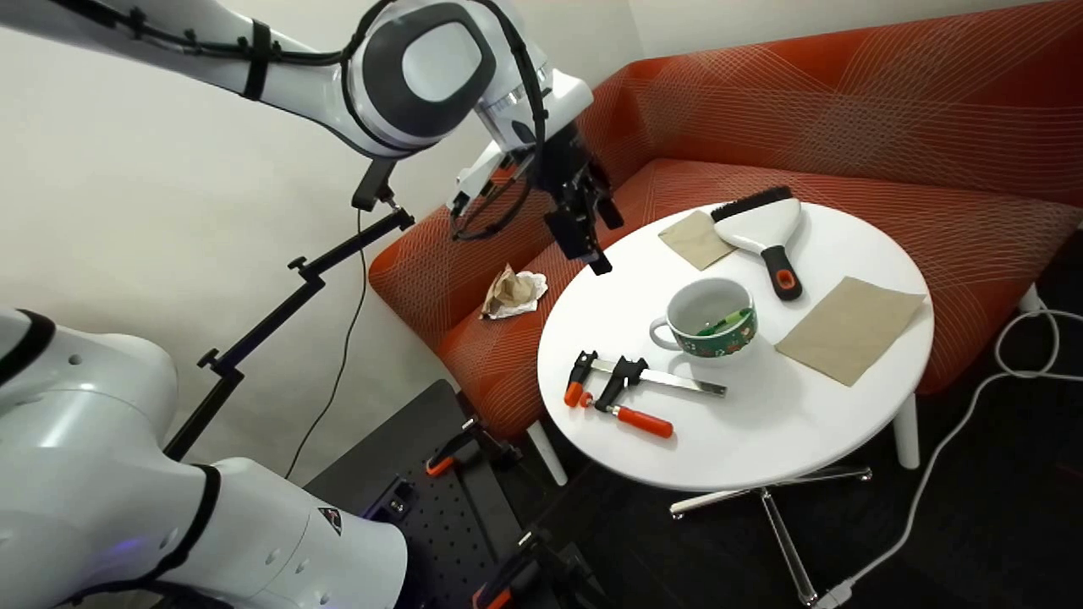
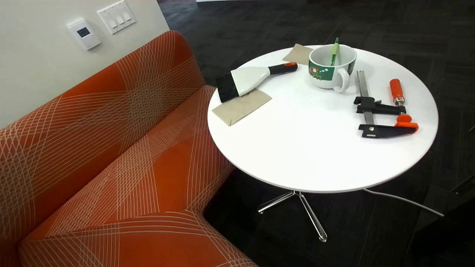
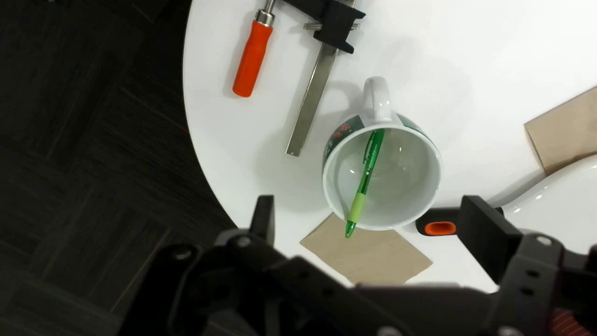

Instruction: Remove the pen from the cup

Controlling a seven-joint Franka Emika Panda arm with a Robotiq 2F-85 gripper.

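Two black fingers [image 3: 264, 219] stand wide apart at either side of the wrist view, so the end effector [image 3: 368, 201] is released. In an exterior view it hangs from the white arm [image 1: 448, 59], higher than the cup [image 1: 700, 302] and apart from it. The green pen [image 3: 365, 183] is in the cup, tilted: its clip end goes down inside on the handle side, its light green grip crosses the opposite rim, and the tip pokes out just past the edge. The cup stands upright on the bench [image 1: 787, 414], white inside, with a green printed band around the outside and its handle toward the left in an exterior view.

On the near left of the bench lies a clamp [image 1: 624, 376] with a red-orange handle, its metal bar ending near the cup. Just to the right of the cup is a brown paper sheet [image 1: 850, 330]. Farther back, a white brush [image 1: 761, 228] with black bristles lies partly over a second brown sheet [image 1: 694, 239], its black handle pointing toward the near side. Beyond the bench stretches a red sofa [image 1: 846, 110] patterned with fine pale lines, crumpled paper [image 1: 512, 292] on its seat at the left.
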